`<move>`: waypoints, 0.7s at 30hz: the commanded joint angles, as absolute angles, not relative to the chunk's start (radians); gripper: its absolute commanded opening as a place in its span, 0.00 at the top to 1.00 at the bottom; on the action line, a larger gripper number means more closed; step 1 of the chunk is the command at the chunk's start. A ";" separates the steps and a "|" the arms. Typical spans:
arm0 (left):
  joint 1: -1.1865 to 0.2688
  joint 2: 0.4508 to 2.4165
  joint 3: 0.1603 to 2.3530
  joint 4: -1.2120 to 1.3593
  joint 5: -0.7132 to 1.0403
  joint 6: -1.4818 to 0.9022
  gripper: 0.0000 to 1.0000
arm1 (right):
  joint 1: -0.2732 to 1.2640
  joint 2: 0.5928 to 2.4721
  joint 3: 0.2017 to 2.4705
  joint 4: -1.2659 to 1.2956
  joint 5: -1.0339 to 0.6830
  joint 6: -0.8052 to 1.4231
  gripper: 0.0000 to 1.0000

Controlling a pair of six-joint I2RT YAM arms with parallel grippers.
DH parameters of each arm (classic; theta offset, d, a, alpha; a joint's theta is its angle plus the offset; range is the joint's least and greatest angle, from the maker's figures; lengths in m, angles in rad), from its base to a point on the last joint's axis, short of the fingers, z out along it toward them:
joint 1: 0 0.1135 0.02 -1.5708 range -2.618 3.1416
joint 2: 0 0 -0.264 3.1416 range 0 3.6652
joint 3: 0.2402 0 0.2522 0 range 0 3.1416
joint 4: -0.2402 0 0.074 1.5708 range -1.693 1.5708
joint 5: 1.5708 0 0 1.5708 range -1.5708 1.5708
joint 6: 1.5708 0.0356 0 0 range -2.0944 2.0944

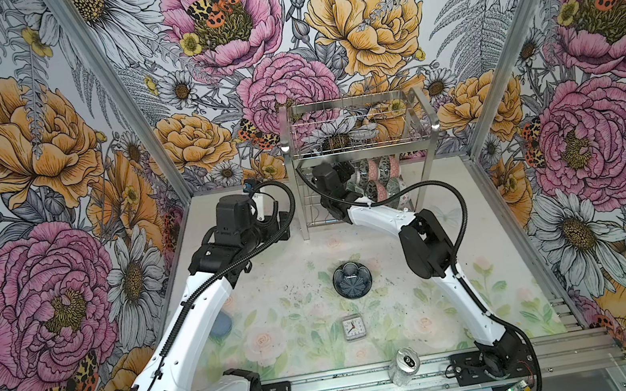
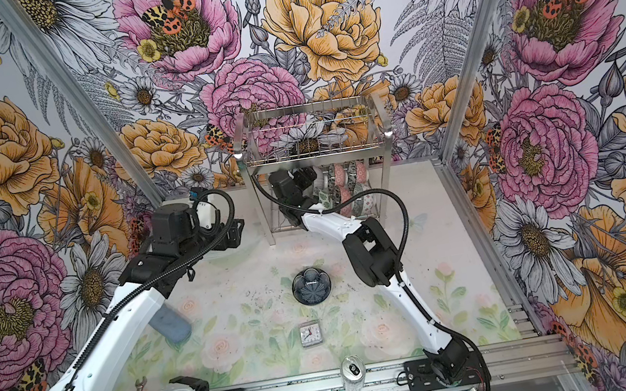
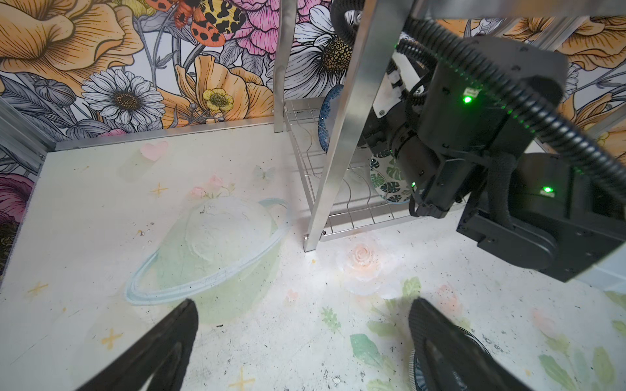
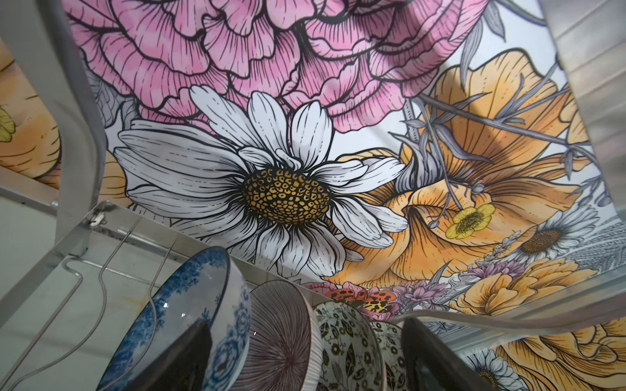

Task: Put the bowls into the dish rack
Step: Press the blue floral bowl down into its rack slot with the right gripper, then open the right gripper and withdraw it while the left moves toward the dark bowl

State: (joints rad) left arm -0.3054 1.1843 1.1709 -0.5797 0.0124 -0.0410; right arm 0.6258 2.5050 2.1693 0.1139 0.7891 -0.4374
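Floral-print tabletop (image 1: 280, 327), floral walls (image 1: 42, 140) on three sides. Your dish rack (image 1: 428, 154) stood at the back edge, right of centre in both top views (image 2: 386, 168). A row of bowls (image 1: 381, 171) sat on edge in its lower wavy-wire tier (image 2: 350, 176).

Your right gripper (image 4: 306, 325) was inside that tier at the row's left end, jaws spread wide, clamping nothing. In the right wrist view the blue floral bowl (image 4: 189, 298) sat just by one finger (image 4: 183, 359). The pink ribbed bowl (image 4: 284, 338) and black-and-white floral bowl (image 4: 345, 348) fell in the span between the fingers. Contact with any of them: can't tell. The left wrist view showed a green leaf bowl (image 3: 386, 179) right beside that gripper's body.

One dark bowl (image 1: 351, 280) lay upright mid-table (image 2: 311, 286), between the two arms and well apart from the right gripper. Your left gripper (image 3: 301, 304) hung over bare table left of the rack, jaws wide, empty. That bowl's rim showed beside one of its fingers (image 3: 437, 338).

Clock (image 1: 352, 327) and can (image 1: 404, 366) sat toward the front rail, apart from both grippers.
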 commanded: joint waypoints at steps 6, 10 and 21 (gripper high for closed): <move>-0.313 1.179 1.158 -0.569 0.003 -0.019 0.01 | 0.644 2.501 2.181 0.109 0.754 -0.406 0.10; -0.314 1.178 1.158 -0.569 0.006 -0.020 0.01 | 0.649 2.431 2.088 0.118 0.718 -0.394 0.01; -0.342 1.175 1.162 -0.575 0.006 -0.012 0.01 | 0.681 2.138 1.668 0.223 0.616 -0.386 0.00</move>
